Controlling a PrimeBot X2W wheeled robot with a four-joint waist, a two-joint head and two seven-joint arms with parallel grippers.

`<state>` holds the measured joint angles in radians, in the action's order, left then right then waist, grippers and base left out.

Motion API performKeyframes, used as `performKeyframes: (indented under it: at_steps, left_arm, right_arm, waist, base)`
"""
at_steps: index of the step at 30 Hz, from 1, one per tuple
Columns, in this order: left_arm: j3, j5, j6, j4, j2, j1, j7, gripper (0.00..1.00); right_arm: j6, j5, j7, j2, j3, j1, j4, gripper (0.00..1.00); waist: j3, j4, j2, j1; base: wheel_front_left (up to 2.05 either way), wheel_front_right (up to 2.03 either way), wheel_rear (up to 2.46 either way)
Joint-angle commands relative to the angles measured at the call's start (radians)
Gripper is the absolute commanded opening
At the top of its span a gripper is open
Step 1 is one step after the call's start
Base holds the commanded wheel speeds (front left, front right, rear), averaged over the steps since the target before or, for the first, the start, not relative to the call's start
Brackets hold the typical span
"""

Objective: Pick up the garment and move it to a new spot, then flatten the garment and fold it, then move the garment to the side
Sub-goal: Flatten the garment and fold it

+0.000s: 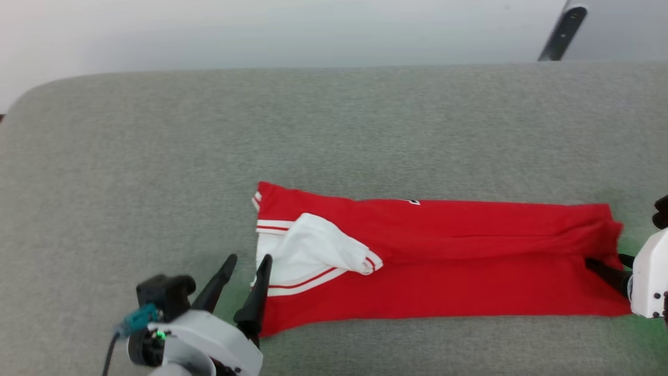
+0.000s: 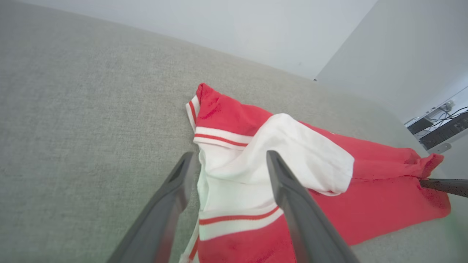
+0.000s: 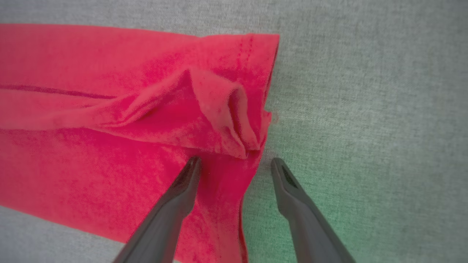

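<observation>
Grey cushion (image 1: 156,130) — garment (image 1: 443,250) ends straddled by spread L, R jaws.

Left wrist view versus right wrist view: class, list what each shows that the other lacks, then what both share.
Left wrist view: the white sleeve, pale walls, cables, and the open left tool astride the garment's sleeve end. Right wrist view: the stitched hem close up, puckered, with the open right tool astride its edge. Both: the red garment lying on grey fabric.
</observation>
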<state>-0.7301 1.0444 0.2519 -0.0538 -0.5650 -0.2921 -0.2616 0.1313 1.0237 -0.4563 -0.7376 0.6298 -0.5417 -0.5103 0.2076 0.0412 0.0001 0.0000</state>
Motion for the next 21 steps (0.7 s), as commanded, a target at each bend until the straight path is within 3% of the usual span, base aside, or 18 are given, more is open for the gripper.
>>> performKeyframes:
  at_steps: [1, 11, 21]
  left_arm:
    - [0.035, -0.047, 0.007, 0.000, 0.024, 0.042, -0.003, 1.00]
    - [0.238, -0.351, -0.036, -0.015, 0.169, 0.190, -0.004, 1.00]
    - [0.347, -0.620, -0.088, -0.013, 0.278, 0.252, -0.002, 1.00]
  right_arm:
    - [-0.001, 0.000, -0.019, 0.000, -0.015, 0.017, -0.004, 1.00]
    - [-0.001, -0.031, -0.160, 0.015, -0.117, 0.047, -0.095, 1.00]
    - [-0.001, -0.128, -0.263, 0.102, -0.199, 0.099, -0.204, 1.00]
  waist:
    - [-0.009, 0.037, -0.0001, 0.0000]
    - [-0.023, 0.127, -0.0001, 0.0000]
    - [-0.026, 0.167, -0.0001, 0.0000]
  base:
    - [0.00, 0.00, 0.00]
    - [0.00, 0.00, 0.00]
    - [0.00, 0.00, 0.00]
